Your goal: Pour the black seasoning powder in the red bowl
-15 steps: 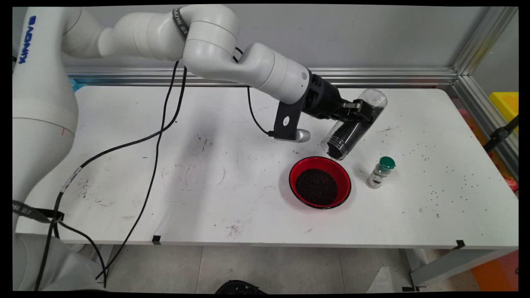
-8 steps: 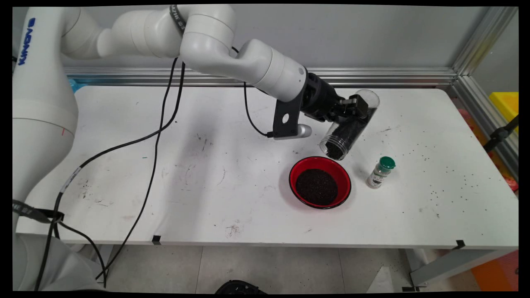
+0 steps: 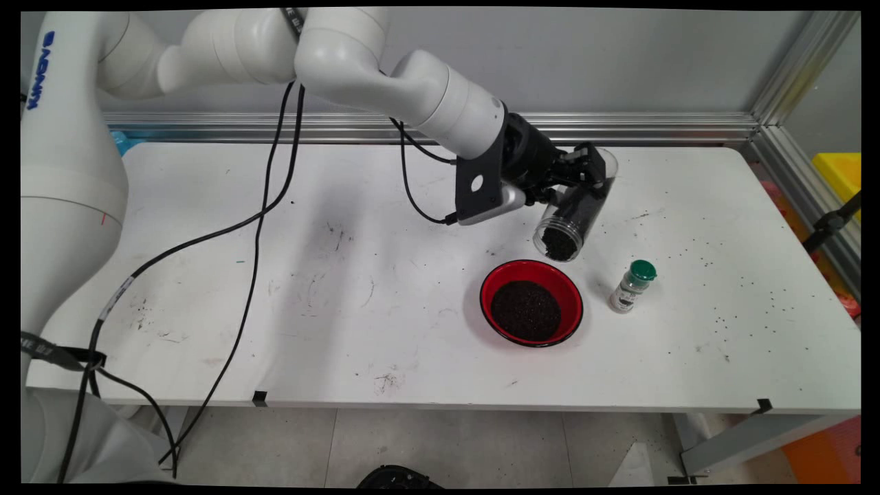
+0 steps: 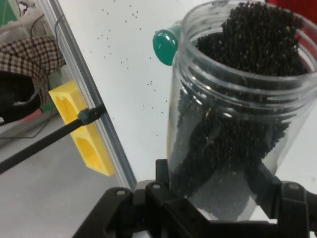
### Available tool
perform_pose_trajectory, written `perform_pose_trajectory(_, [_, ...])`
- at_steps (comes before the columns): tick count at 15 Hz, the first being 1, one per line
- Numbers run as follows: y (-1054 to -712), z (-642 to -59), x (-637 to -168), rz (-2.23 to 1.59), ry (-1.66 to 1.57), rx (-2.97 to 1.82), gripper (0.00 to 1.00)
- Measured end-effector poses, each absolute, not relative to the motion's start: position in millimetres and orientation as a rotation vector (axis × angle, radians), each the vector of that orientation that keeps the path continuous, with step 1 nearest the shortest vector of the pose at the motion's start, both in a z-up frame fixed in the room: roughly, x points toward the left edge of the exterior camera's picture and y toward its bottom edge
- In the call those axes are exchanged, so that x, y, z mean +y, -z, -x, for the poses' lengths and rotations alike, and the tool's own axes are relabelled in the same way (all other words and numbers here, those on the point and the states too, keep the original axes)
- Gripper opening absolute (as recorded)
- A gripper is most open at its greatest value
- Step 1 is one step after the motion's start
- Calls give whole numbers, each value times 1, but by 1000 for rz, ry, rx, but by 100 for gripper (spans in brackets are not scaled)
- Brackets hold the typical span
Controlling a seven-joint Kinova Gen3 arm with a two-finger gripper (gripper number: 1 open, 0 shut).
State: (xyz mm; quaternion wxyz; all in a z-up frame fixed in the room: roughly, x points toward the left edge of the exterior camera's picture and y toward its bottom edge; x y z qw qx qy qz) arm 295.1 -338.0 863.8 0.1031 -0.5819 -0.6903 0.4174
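The arm's white link at the left edge carries blue KINOVA lettering; a small bottle (image 3: 632, 286) with a green cap and a printed label too small to read stands on the table (image 3: 344, 289), just right of a red bowl (image 3: 531, 302).

The black gripper (image 3: 581, 180) is clamped on a clear plastic jar (image 3: 574, 213), one finger (image 4: 270, 191) on each side of its wall, seen in the hand view pressing against the plastic near the jar's closed end. The jar is held off the table and tipped, its open mouth lower and pointing toward the near side, its base raised toward the wall. Dark granules (image 4: 257, 44) fill much of the jar and are heaped up at its mouth.

The jar's mouth hangs just above and behind the far rim of the bowl, not touching it. The bowl sits on the table and holds a mound of the same dark granules. Loose dark specks are scattered over the table's right part. Black cables hang from the arm across the table's left half. A yellow block (image 4: 81, 131) lies beyond the table's right edge.
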Motion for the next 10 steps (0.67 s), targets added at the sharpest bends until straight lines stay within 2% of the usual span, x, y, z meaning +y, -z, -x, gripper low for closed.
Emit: perform_pose_trajectory(10, [-877,-298,-356,1358,-1066,-2187,0])
